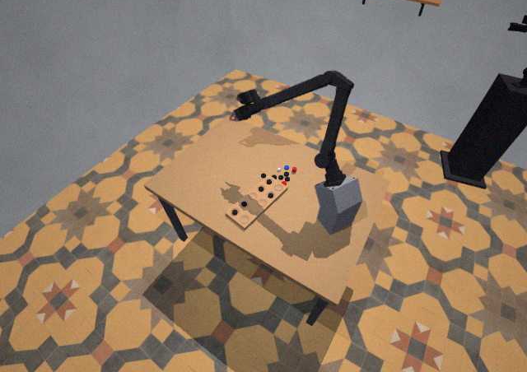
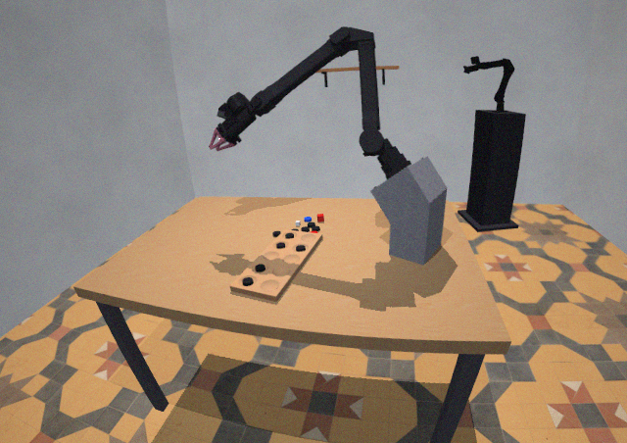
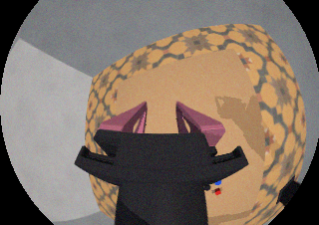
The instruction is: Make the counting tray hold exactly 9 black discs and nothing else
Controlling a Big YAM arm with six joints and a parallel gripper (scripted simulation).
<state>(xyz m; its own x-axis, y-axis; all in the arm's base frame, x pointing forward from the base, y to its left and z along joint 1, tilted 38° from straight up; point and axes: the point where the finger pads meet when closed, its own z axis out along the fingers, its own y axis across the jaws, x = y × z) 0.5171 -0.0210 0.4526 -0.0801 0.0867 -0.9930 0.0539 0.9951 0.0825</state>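
The wooden counting tray (image 1: 246,224) (image 2: 277,293) lies flat on the table, with two rows of pockets. Several black discs sit in it: one (image 1: 235,211) (image 2: 247,281) at the near end, one (image 1: 244,203) (image 2: 260,268) beside it in the same row, and others (image 1: 260,188) (image 2: 300,248) toward the far half. Several pockets are empty, including the other near-end one (image 1: 244,220) (image 2: 268,284). Several loose black discs (image 1: 263,175) (image 2: 276,233) lie beyond the tray's far end, some bunched closely. My gripper (image 1: 233,118) (image 2: 215,148) (image 3: 161,105) is open and empty, high above the table's far left part.
A red cube (image 1: 294,169) (image 2: 320,218) (image 3: 217,191), a blue piece (image 1: 286,167) (image 2: 307,219) (image 3: 218,182) and a small white piece (image 1: 279,169) (image 2: 297,222) lie beyond the loose discs. Another red piece (image 1: 283,183) (image 2: 314,231) is at the tray's far end; contact is unclear.
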